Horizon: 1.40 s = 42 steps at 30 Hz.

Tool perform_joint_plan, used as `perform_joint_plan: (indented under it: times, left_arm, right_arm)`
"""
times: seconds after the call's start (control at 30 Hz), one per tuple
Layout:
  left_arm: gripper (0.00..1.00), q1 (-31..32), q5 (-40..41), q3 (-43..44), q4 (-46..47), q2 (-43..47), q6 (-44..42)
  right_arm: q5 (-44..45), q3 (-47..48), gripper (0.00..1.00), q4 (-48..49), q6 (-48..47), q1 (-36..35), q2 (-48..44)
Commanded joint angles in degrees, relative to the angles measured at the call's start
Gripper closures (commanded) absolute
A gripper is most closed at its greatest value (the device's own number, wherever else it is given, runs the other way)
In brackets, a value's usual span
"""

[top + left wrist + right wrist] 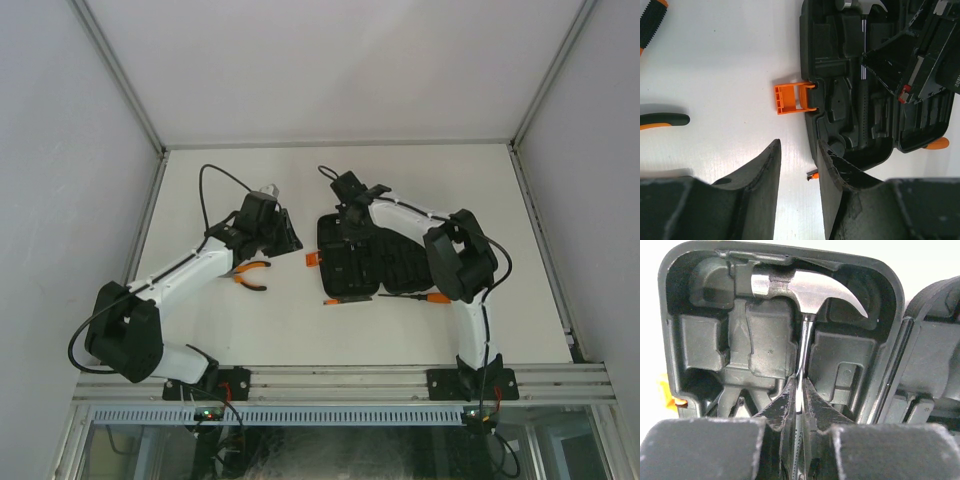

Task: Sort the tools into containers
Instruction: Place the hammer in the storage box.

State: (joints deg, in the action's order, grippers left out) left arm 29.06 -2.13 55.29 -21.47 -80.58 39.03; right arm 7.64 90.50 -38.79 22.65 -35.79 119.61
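1. Top view: the right gripper (pixel 350 215) reaches over the far end of the open black case (pixel 365 262) on the desk (pixel 300 320). The left gripper (pixel 268 225) hovers to the case's left, just beyond the orange-handled pliers (pixel 252 276). A screwdriver (pixel 415 296) lies at the case's near edge.
2. Left wrist view: the left gripper (pixel 797 150) is partly spread and empty, over bare desk near the orange latch (pixel 790 98).
3. Right wrist view: the right gripper (pixel 800 390) pinches the thin steel shaft of the hammer (pixel 800 290), whose head sits in the case's top recess. Best to lower the shaft straight into its channel, keep it aligned, and let go only once it lies flat.
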Motion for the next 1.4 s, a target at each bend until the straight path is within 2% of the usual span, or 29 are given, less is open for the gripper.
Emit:
perform_joint_plan:
  times: [0.0,0.23,0.37,0.67,0.97,1.37]
  left_arm:
    - [0.6,-0.41,0.22,-0.61,1.8,1.27,0.0]
    - [0.59,-0.41,1.03,-0.06,0.79,1.64,-0.27]
    - [0.58,-0.41,1.97,0.54,0.02,2.13,-0.27]
    - [0.55,-0.41,4.34,1.72,-1.8,2.32,-2.42]
    - [0.48,0.06,6.29,2.71,-3.12,2.29,-3.45]
    - [0.48,0.75,6.05,3.17,-3.62,0.85,-3.32]
  right_arm:
    - [-7.58,-2.22,0.93,1.32,-1.21,1.51,-2.32]
    - [-8.25,-1.22,0.79,7.43,-2.23,3.2,-8.75]
    - [-6.69,-4.43,0.76,9.48,-1.89,3.98,-13.43]
    - [-2.37,-16.03,0.74,10.13,2.04,7.78,-24.07]
    - [-3.28,-27.34,0.66,7.06,3.28,11.59,-33.52]
    - [0.88,-42.29,0.54,6.22,11.58,16.47,-47.36]
